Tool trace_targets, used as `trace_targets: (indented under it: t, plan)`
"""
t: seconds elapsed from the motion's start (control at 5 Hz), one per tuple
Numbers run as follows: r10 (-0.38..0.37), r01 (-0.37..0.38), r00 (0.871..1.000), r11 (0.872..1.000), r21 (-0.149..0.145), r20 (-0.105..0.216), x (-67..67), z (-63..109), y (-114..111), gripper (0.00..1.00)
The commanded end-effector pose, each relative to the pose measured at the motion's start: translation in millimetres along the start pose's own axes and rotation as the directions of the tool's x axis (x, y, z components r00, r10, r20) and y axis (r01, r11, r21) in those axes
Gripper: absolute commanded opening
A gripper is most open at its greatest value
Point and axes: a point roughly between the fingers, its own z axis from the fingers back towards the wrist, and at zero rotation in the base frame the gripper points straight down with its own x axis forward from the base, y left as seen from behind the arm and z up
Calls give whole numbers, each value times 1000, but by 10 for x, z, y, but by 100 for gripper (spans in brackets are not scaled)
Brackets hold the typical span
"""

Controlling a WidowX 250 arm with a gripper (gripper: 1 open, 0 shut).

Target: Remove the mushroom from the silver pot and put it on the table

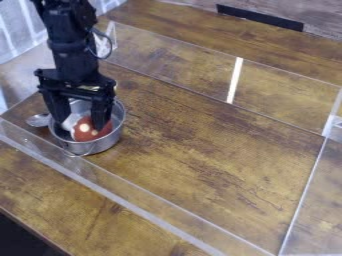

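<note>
The silver pot sits at the left of the table, close to the front acrylic wall. Inside it lies the mushroom, red-brown with a pale patch. My black gripper hangs straight over the pot, open, its two fingers reaching down on either side of the mushroom, inside the pot's rim. I cannot tell whether the fingers touch the mushroom.
A metal spoon lies just left of the pot. Clear acrylic walls border the wood tabletop. A dark flat object rests beyond the back wall. The arm's black column rises at the upper left.
</note>
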Motion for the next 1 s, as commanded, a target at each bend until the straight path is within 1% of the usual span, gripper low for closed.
trace_targets:
  t: [0.0, 0.2, 0.4, 0.8]
  plan:
    - [15, -14, 998, 1000, -10, 55, 147, 255, -163, 100]
    - [-48, 49, 997, 999, -17, 60, 166, 332, -205, 100]
    - [-85, 85, 995, 996, -11, 60, 146, 341, -178, 100]
    - [-110, 110, 993, 994, 3, 49, 75, 216, -131, 100]
